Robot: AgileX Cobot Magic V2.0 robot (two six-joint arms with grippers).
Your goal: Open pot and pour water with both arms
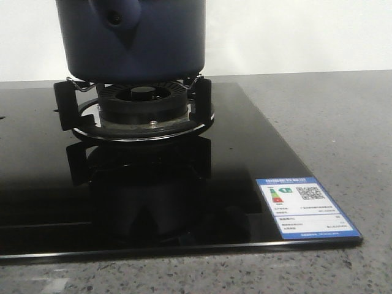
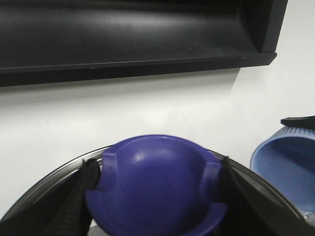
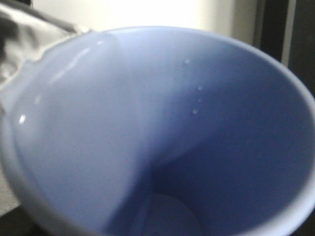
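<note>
Left gripper [image 2: 155, 182] jaws clamp the lid knob [image 2: 155, 187], ready to lift it. The cup [image 2: 288, 167] waits at 3 o'clock; right jaws: can't tell. The pot [image 1: 131, 37] sits on the burner [image 1: 142, 104].

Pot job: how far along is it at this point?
Done: the pot sits on the burner. In hand: the left end effector grips the lid's purple knob; the pale blue cup fills the right wrist view, seemingly held. No water shows. Left: pouring.
</note>
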